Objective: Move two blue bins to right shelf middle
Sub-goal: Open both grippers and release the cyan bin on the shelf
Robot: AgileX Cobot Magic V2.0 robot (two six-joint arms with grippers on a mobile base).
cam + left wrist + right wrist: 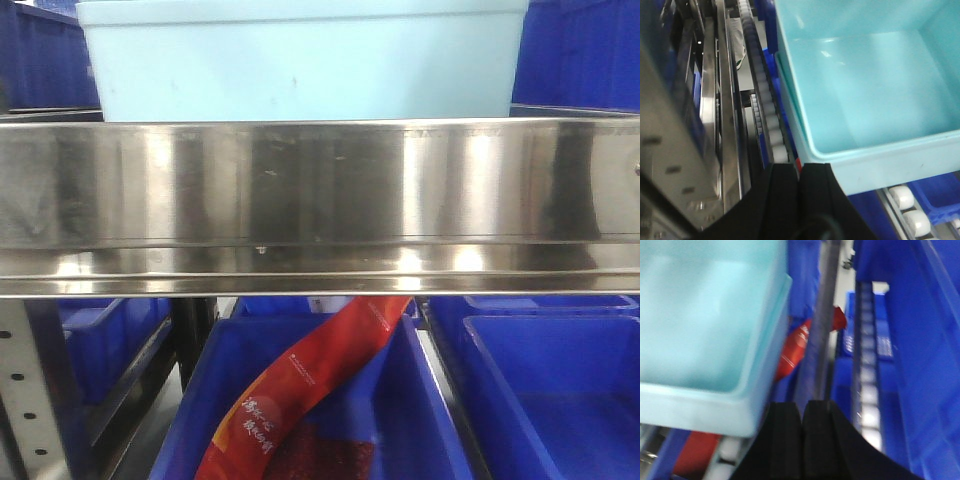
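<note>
Beside left hand (801, 172), light-blue bin (865, 85)

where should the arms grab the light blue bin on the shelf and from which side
Probably by the rim lip of the light blue bin, one gripper per short side: the left gripper and right gripper already flank it. Its walls look smooth; the overhanging rim offers purchase.

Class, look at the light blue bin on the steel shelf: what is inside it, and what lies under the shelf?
The bin looks empty where visible; its far corners are out of frame. Under the shelf, a dark blue bin holds a red packet.
</note>
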